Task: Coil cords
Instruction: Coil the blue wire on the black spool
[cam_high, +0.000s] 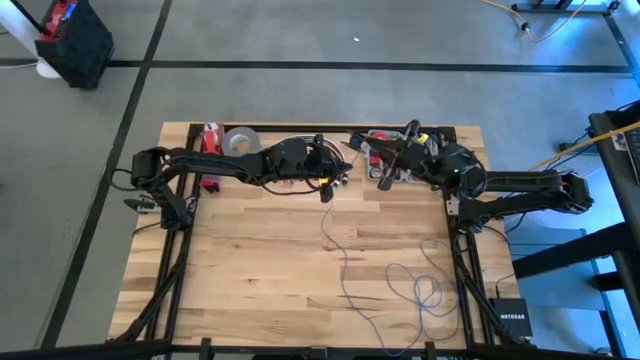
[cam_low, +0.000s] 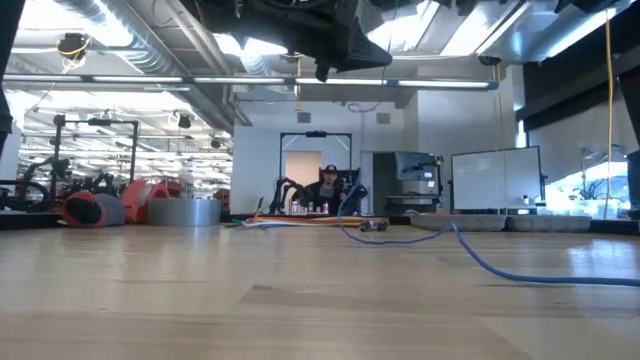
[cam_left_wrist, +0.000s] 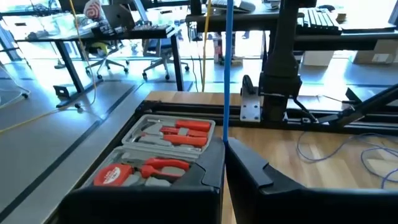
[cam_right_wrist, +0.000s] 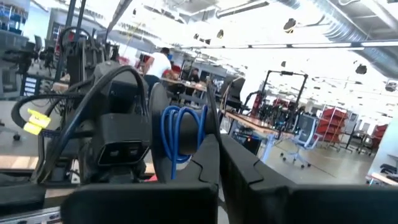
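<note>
Left gripper, shut on the cord, we find far-centre; slack runs near-right, away from the shut right gripper.

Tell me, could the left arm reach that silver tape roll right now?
Probably not freely: the left gripper is shut on the blue cord, holding it taut. The tape roll lies close beside that arm, unobstructed.

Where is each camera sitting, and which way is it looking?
High view: overhead, looking straight down; both arms, blue cord.
Low view: table height, looking across; arm overhead, cord.
Left wrist view: on left arm; left gripper pinches cord, tool case beyond.
Right wrist view: on right arm; right gripper, cord loops.
All share the cord.
</note>
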